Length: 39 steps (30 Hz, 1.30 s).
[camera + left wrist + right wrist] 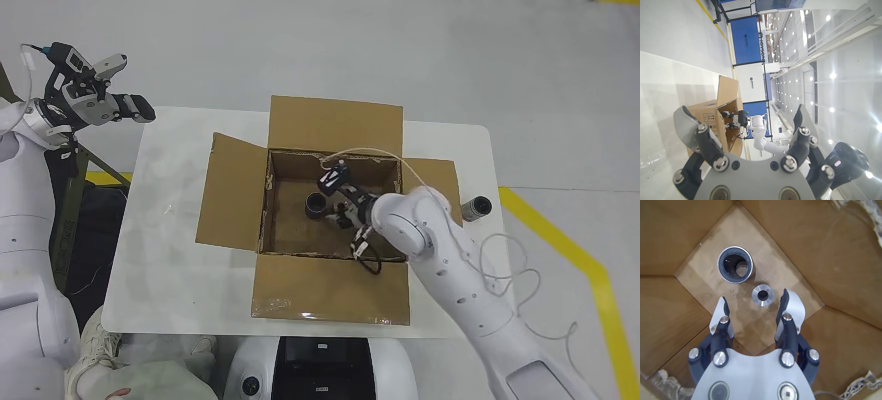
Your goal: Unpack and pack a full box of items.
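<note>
An open cardboard box (335, 122) stands in the middle of the white table (165, 270). On its floor stand a dark hollow cylinder (735, 265) (316, 207) and a small silver metal bushing (762, 295), both upright. My right gripper (754, 298) (345, 210) hangs open inside the box, pointing down, with the bushing just beyond and between its fingertips and nothing held. My left gripper (742, 111) (128, 85) is open and empty, up in the air beyond the table's far left corner. From there the box (706, 113) and the right gripper (728, 120) show farther off.
All the box flaps are folded out, and torn cardboard edges (874, 222) ring the opening. A dark cylinder with a silver end (477, 207) lies on the table to the right of the box. A thin white cable (375, 155) loops over the box from the right arm.
</note>
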Each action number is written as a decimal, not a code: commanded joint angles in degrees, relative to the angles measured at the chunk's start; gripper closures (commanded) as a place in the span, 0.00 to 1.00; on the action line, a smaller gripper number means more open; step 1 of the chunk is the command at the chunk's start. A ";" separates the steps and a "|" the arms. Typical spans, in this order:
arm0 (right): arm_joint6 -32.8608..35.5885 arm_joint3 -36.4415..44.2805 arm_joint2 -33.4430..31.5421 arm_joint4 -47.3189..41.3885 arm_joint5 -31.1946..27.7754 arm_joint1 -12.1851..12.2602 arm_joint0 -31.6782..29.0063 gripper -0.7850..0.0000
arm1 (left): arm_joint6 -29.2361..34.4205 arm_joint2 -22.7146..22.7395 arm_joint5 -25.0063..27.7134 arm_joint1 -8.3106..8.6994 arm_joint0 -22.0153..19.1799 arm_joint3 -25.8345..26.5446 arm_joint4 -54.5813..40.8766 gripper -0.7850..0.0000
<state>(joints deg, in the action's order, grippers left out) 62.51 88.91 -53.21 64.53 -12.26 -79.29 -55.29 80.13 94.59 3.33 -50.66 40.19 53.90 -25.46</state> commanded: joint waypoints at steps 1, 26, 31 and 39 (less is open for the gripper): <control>-0.14 -1.03 0.38 0.53 0.44 -0.09 0.48 0.32 | 0.00 0.00 0.00 0.00 0.00 0.00 0.00 0.00; -1.20 -10.65 3.95 -1.21 1.79 -1.63 4.85 1.00 | 0.00 0.00 0.00 0.00 0.00 0.00 0.00 0.00; -0.89 -7.18 3.22 0.87 2.67 -1.14 2.97 1.00 | 0.00 0.00 0.00 0.00 0.00 0.00 0.00 0.00; -1.58 1.88 -1.21 2.01 0.02 0.58 -2.35 1.00 | 0.00 0.00 0.00 0.00 0.00 0.00 0.00 0.00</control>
<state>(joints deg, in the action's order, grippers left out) 60.95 89.24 -53.67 66.42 -11.89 -78.97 -56.81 80.13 94.59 3.33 -50.66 40.19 53.90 -25.46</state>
